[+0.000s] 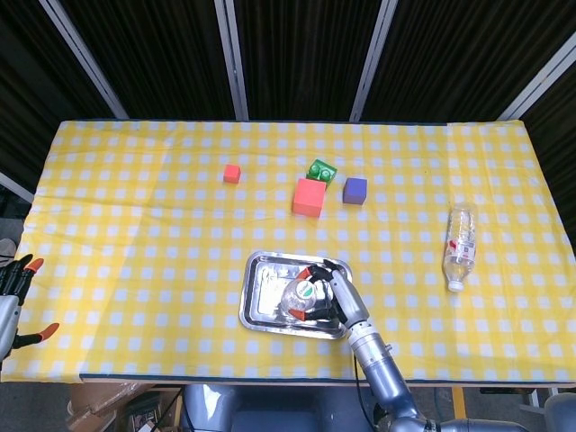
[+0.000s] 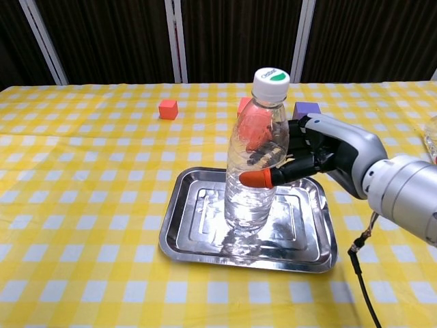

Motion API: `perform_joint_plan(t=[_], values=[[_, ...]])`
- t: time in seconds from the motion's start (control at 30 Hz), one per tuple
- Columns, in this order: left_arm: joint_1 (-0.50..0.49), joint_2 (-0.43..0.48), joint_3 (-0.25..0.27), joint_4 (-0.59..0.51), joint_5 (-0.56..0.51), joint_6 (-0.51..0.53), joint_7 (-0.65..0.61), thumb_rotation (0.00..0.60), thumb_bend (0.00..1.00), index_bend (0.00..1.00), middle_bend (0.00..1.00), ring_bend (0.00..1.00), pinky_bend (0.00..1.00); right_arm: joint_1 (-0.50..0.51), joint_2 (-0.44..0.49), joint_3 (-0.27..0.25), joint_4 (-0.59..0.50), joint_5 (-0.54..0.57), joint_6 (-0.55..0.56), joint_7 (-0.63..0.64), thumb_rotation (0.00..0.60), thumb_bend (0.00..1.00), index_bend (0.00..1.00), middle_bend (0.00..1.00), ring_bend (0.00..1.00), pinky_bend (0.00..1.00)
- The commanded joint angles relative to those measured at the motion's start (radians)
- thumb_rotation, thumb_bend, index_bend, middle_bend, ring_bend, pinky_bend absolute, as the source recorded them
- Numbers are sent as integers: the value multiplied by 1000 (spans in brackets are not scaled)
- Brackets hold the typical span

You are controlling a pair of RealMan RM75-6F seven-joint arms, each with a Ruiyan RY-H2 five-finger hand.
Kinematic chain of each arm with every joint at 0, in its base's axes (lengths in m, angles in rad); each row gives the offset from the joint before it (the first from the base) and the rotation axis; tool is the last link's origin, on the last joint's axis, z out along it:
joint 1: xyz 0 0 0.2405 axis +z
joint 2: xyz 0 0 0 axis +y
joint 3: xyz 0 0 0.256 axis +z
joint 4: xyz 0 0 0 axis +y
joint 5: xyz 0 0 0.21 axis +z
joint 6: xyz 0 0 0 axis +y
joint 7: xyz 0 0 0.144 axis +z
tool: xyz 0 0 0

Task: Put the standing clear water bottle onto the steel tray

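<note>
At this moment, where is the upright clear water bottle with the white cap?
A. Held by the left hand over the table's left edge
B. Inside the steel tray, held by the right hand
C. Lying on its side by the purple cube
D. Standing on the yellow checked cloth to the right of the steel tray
B: the upright clear water bottle stands within the steel tray, with the right hand wrapped around its middle.

Right hand (image 2: 311, 154) out over near-middle of the table, fingers (image 2: 259, 179) curled around clear water bottle (image 2: 256, 157), gripping it upright; forearm runs back toward near edge. Left hand (image 1: 11, 292) at near left corner, fingers spread, holding nothing.
</note>
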Motion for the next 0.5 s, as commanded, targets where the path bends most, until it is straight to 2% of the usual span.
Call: perform_joint_plan(t=[0.03, 0.27, 0.37, 0.47, 0.5], values=[[0, 1, -1, 1, -2, -1, -2, 600, 151, 42, 0, 0, 0, -6, -4, 1, 21, 2, -3, 14, 600, 527, 907, 706, 482, 0], [-2, -3, 1, 1, -1, -6, 7, 600, 151, 42, 0, 0, 0, -29, 32, -21, 22, -38, -11, 35, 600, 530, 907, 706, 481, 0], [-3, -6, 3, -1, 0, -7, 17, 600, 151, 42, 0, 0, 0, -29, 46, -24, 24, -37, -21, 22, 600, 474, 867, 702, 478, 0], [-2, -8, 2, -2, -2, -5, 21, 600, 150, 42, 0, 0, 0, -21, 66, -38, 17, -26, -46, -11, 600, 296, 683, 596, 413, 0], [-2, -8, 2, -2, -3, -6, 22, 600, 151, 42, 0, 0, 0, -19, 73, -40, 12, -22, -56, -12, 600, 231, 575, 512, 369, 0]])
